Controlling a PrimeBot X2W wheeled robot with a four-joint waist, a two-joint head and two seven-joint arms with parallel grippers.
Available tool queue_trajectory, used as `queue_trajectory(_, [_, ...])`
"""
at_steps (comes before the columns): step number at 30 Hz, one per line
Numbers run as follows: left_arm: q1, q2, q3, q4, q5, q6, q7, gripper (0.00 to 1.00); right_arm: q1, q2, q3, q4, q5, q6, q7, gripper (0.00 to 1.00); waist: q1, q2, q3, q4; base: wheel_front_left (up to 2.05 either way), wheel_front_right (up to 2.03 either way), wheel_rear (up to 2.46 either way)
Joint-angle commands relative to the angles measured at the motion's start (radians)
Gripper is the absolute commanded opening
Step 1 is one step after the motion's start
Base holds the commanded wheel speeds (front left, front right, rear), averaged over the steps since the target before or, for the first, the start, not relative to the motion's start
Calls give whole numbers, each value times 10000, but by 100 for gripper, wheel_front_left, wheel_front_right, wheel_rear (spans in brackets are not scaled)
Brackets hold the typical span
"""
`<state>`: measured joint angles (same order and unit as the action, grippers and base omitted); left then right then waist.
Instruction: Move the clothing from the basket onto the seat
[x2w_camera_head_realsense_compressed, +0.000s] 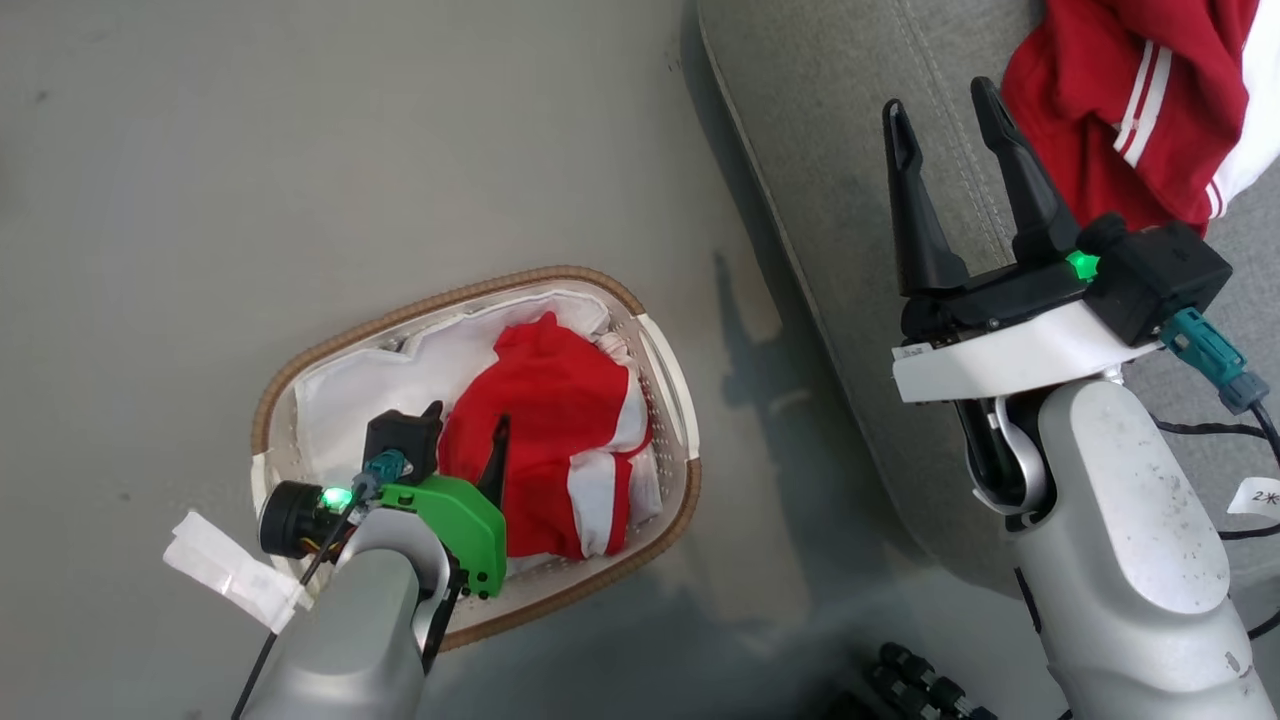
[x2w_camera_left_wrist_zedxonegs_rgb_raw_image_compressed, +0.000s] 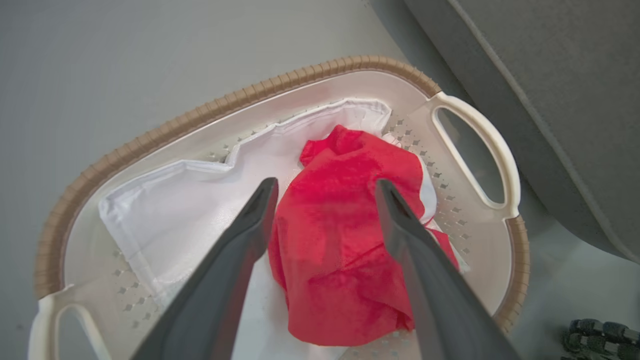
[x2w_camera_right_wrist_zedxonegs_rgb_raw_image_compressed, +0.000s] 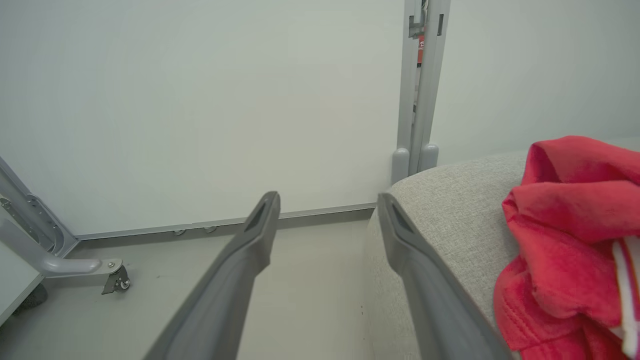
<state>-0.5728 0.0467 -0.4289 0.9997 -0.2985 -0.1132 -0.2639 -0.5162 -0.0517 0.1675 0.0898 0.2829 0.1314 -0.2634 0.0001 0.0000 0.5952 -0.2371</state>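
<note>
Basket (x2w_camera_head_realsense_compressed: 560, 272) sits on the grey floor (x2w_camera_head_realsense_compressed: 300, 150), just beside the seat (x2w_camera_head_realsense_compressed: 830, 150) but not touching it. A loose white cloth (x2w_camera_head_realsense_compressed: 340, 400) is inside, bunched toward the side away from the seat. Red garment (x2w_camera_head_realsense_compressed: 560, 430) with white panels lies crumpled in the basket, in the half nearer the seat, on top of the white cloth and against the perforated wall.

Left gripper (x2w_camera_left_wrist_zedxonegs_rgb_raw_image_compressed: 326, 187) is still above the basket, jaws released and spread wide. One finger is at the red garment's left edge, the other is over the garment, and nothing is grasped. The fingertips are still above the cloth. In the left wrist view the basket's white handle faces the seat.

Right gripper (x2w_camera_head_realsense_compressed: 938, 100) hovers over the seat's edge, fingers parted, empty. The second red garment (x2w_camera_head_realsense_compressed: 1130, 90), with white stripes, lies heaped on the seat just beside the right gripper, apart from its fingers. In the right wrist view one finger overlaps the seat's rounded corner and the other is over the floor, with a pale wall (x2w_camera_right_wrist_zedxonegs_rgb_raw_image_compressed: 200, 100) behind.

A red garment and the white cloth are in the basket and one garment is on the seat.
</note>
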Motion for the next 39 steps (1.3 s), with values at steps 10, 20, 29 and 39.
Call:
queue_trajectory(10, [-1392,113,-408,2244,31,-110,176,100,-342,3,24,-316,309,-14,-17,100,-1,0,1733,-700,0,0,0])
queue_trajectory(20, [-2024,304,-631,2789,86,-58,858,100,-564,-1,40,-485,393,-14,-17,100,-1,0,2439,-683,0,0,0])
queue_trajectory(29, [-2521,325,-931,2864,83,-143,1280,100,-710,-2,29,-685,496,-14,-17,100,-1,0,2877,-746,0,0,0])
queue_trajectory(39, [-2759,214,-1336,2889,-133,-185,1442,0,-752,-1,12,-650,550,-14,-17,100,-1,0,3015,-754,0,0,0])
